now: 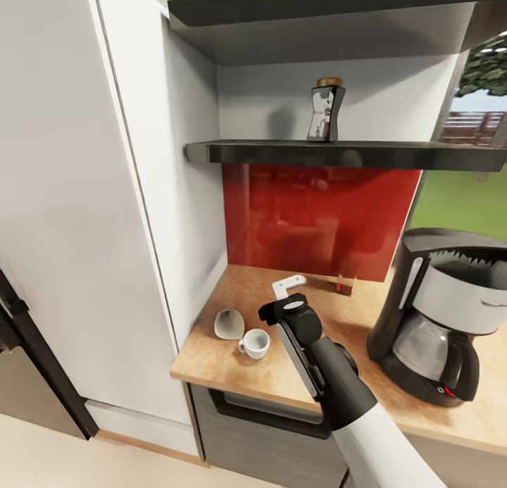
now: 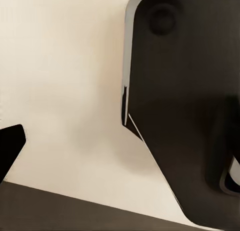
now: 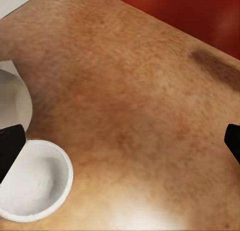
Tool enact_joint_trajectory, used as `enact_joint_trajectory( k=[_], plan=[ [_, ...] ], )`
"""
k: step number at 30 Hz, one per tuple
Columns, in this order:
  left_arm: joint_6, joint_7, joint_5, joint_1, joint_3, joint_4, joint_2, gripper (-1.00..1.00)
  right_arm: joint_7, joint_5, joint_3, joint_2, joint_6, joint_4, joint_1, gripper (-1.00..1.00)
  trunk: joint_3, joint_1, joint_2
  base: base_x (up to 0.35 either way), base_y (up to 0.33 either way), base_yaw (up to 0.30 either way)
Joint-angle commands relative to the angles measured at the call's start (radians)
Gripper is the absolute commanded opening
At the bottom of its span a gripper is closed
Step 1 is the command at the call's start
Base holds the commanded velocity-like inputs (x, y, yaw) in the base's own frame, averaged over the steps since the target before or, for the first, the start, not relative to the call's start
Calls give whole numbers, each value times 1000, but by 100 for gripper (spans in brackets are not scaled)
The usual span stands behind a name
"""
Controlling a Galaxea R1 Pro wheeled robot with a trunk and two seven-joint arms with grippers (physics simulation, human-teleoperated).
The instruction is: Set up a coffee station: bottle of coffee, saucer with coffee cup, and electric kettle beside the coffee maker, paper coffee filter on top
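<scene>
Reaching out over the kitchen countertop (image 1: 352, 333), the right gripper (image 1: 292, 291) hangs above bare wood-grain with its fingers spread wide; in the right wrist view the two dark fingertips (image 3: 10, 146) sit at opposite edges with nothing between them. Just beside that arm, toward the counter's front left corner, the coffee cup (image 1: 254, 343) stands upright and empty, and a tilted paper coffee filter (image 1: 229, 323) lies touching or nearly touching it; which, I cannot tell. Both sit near the counter's front edge and close to the tall white cabinet side (image 1: 183, 227). Except for a clear glass by the backsplash, open worktop runs from the gripper back to the red backsplash (image 1: 317, 213) and across to the coffee maker (image 1: 440, 319), which stands at the right, well apart from the cup. Above, the bottle of coffee (image 1: 326, 110) stands upright on the kitchen shelf (image 1: 338, 153), set back from its front edge. How wide the left gripper (image 2: 10, 146) stands cannot be told.
</scene>
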Motion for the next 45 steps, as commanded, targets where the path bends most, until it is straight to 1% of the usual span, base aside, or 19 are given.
enact_joint_trajectory(
  k=[1,9,11,15,16,19,20,21,23,31,33,39,45],
  plan=[
    [-1,0,6,1,-1,-2,0,100,-4,-1,2,0,5,0,-1,100,-2,1,-2,223,204,0],
    [-1,1,10,1,-1,-2,1,100,-1,-1,2,0,5,5,-1,100,-2,1,-2,140,125,0],
    [-1,1,10,1,-1,-2,1,100,-1,-1,2,0,5,21,-1,100,-2,1,-2,23,20,0],
    [-1,0,10,1,-1,-1,1,100,0,-5,3,0,5,92,-1,100,-2,1,-2,8,7,0],
    [-1,0,10,1,-1,0,1,100,0,-11,4,0,5,108,-1,100,-2,1,-2,3,2,0],
    [-1,0,11,1,-1,0,1,100,0,-46,4,0,5,129,-1,100,-2,1,-2,1,1,0],
    [-1,-1,11,1,-1,0,0,100,-1,-70,4,0,5,134,-1,100,-2,1,-2,0,0,0],
    [-1,-1,10,1,-1,0,0,100,-1,-84,4,0,5,137,-1,100,-2,1,-2,0,0,0],
    [-1,-1,11,1,-1,0,-1,100,-1,-94,5,0,5,137,-1,100,-2,1,-2,0,0,0],
    [-1,0,11,0,-1,0,1,100,0,-99,6,0,4,134,-1,100,-2,1,-2,0,0,0],
    [-1,1,6,1,-6,-1,2,100,-1,-100,5,0,-7,140,-2,100,-2,1,-2,0,0,0],
    [-3,1,6,3,-5,1,3,100,-1,-100,5,0,9,121,-3,100,-2,1,-2,0,0,0],
    [-3,1,5,3,-5,3,4,100,1,-100,4,0,2,110,-3,100,-2,1,-2,0,0,0]
  ],
)
